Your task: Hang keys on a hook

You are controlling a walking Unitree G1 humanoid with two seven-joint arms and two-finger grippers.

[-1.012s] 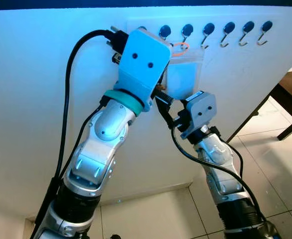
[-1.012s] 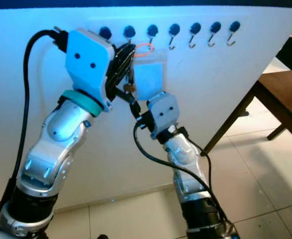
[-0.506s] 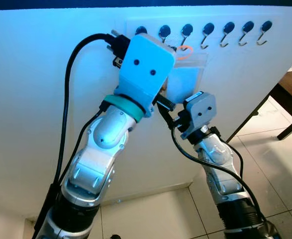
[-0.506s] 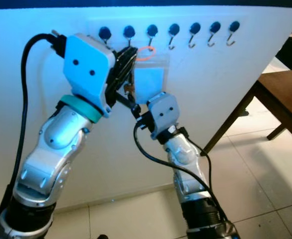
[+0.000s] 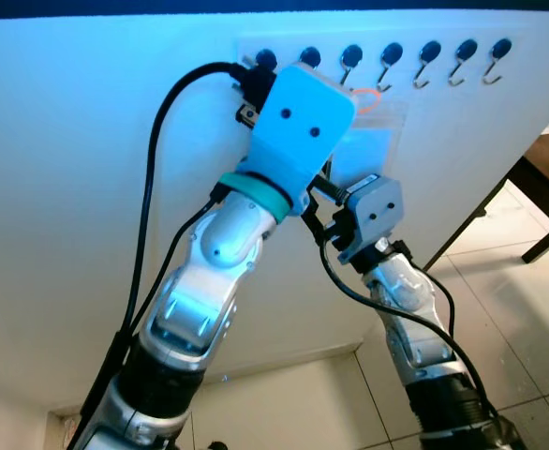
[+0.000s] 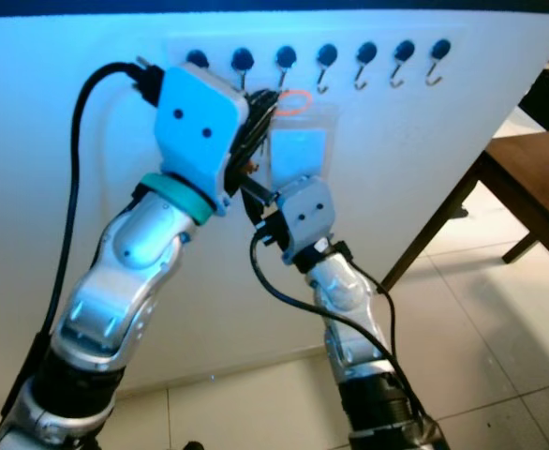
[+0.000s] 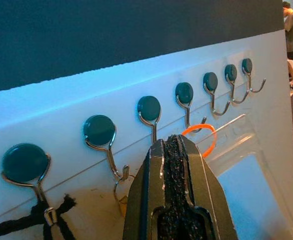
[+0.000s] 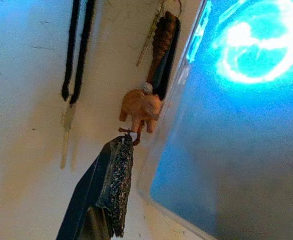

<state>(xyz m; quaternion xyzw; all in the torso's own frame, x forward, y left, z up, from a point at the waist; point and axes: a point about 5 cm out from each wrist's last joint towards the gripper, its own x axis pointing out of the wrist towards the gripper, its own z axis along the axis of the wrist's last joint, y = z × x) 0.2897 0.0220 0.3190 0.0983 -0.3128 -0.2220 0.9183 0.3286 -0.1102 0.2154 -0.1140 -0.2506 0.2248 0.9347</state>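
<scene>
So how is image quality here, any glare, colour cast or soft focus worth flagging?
Both eye views carry a blue cast over the wall, otherwise sharp. In the right wrist view the clear pouch blows out in bright cyan glare, and the elephant charm looks soft. In the left wrist view the hooks are crisp, the left gripper slightly blurred.

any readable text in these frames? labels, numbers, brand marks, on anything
None legible.
Clear plastic pouch on the orange ring: a pale card inside, no print can be made out.
Round hook caps: plain, unmarked.
Left tool and right tool housings: no marking.
Brown charm: no lettering.
</scene>
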